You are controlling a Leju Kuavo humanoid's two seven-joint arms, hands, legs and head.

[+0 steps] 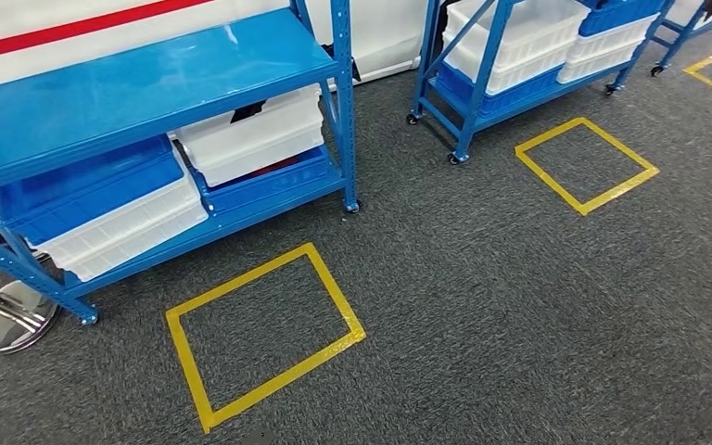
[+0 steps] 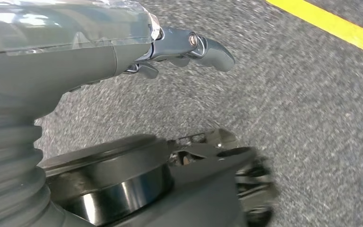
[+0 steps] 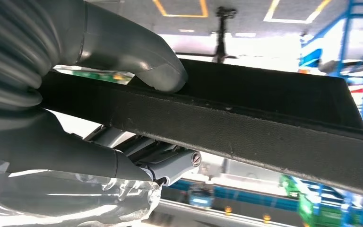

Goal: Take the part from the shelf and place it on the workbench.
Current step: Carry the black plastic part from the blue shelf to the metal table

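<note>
Gripping a flat black part (image 3: 246,127), the right hand (image 3: 123,94) clamps it with the thumb on top and fingers beneath. The left hand (image 2: 179,52) hangs over grey carpet (image 2: 312,118) (fingers loosely apart, holding nothing). Blue shelves (image 1: 148,93) carry white bins (image 1: 250,134).

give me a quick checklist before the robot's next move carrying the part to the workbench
1. Right hand holds the black part: ok, thumb on top, fingers beneath.
2. Left hand free: ok, nothing in it over grey carpet.
3. Floor ahead passable: ok, carpet with a yellow taped square.
4. Clearance from the blue shelf rack: ok, it stands to the left.
5. Workbench located: cannot tell.
6. Grip firmness: cannot tell.
</note>
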